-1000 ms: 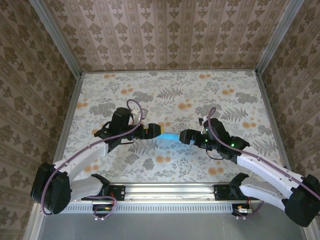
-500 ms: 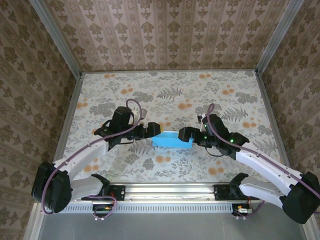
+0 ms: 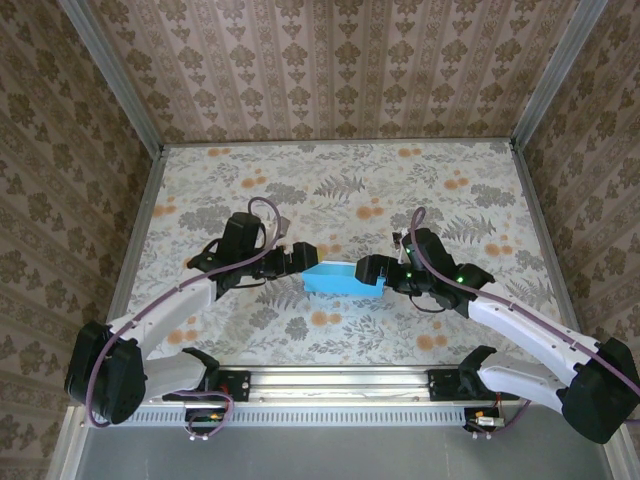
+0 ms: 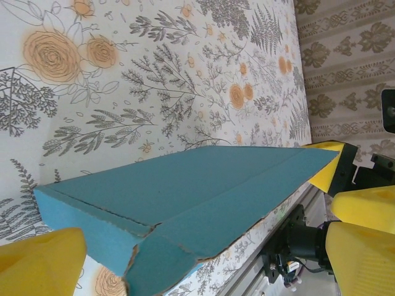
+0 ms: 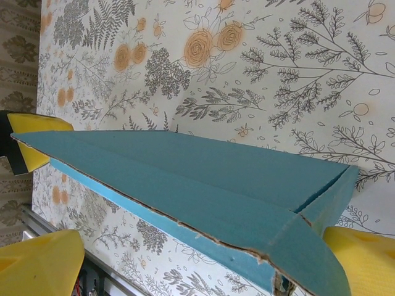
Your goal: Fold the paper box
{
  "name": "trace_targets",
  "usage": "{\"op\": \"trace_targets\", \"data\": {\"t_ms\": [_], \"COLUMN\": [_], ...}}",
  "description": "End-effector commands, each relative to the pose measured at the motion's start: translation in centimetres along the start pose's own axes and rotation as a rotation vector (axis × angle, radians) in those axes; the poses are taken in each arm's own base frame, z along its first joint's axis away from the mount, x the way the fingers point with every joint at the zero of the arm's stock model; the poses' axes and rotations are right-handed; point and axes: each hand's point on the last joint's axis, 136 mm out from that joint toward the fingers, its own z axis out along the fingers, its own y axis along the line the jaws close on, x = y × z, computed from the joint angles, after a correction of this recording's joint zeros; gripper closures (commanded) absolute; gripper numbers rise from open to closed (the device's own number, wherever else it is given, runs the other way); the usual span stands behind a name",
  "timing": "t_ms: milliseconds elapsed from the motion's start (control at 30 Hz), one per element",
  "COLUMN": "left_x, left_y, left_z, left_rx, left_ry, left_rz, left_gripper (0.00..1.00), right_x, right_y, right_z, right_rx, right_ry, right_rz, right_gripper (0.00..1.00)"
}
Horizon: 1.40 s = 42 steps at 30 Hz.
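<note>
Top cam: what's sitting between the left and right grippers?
The paper box, blue face up, spans the gap between the left gripper and the right gripper in the top view. Each wrist view shows one end of it inside open jaws.

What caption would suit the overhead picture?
Left tool and right tool flank the paper box on a floral table.

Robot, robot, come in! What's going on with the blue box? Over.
Both open: left gripper and right gripper, one at each end. Shallow turquoise-blue card paper box formed up, lying between them over the flowered table. Nothing in the way.
</note>
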Motion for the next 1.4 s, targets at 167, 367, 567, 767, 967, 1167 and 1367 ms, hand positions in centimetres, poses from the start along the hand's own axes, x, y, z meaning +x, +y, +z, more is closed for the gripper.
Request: {"op": "trace_targets", "data": {"t_ms": [167, 367, 567, 767, 967, 1167, 1367], "left_x": [-0.2, -0.2, 0.7, 0.7, 0.0, -0.3, -0.8], "left_y": [-0.3, -0.8, -1.2, -0.3, -0.1, 0.2, 0.4], "left_z": [-1.0, -2.4, -4.4, -4.9, -4.6, -3.7, -3.5], "left_rx": [-0.009, -0.027, -0.09, -0.179, -0.208, -0.208, -0.22], "left_ry": [-0.011, -0.008, 0.058, 0.14, 0.205, 0.253, 0.246], "left_rz": [0.012, 0.099, 0.315, 0.411, 0.462, 0.467, 0.47], "left_gripper": [0.0, 0.0, 0.04, 0.3, 0.46, 0.53, 0.53], "right_x": [-0.4, -0.3, -0.2, -1.1, -1.7, -1.9, -2.0], "right_y": [-0.3, -0.7, -0.7, -1.8, -2.3, -2.3, -2.2], "right_z": [-1.0, -2.3, -5.0, -5.7, -5.6, -4.8, -4.3], "right_rx": [0.006, 0.035, 0.095, 0.23, 0.3, 0.308, 0.299], "right_ry": [-0.017, -0.017, 0.012, 0.059, 0.098, 0.12, 0.125], "right_rz": [-0.02, -0.096, -0.278, -0.375, -0.431, -0.451, -0.453], "right_gripper": [0.0, 0.0, 0.01, 0.29, 0.46, 0.57, 0.62]}}
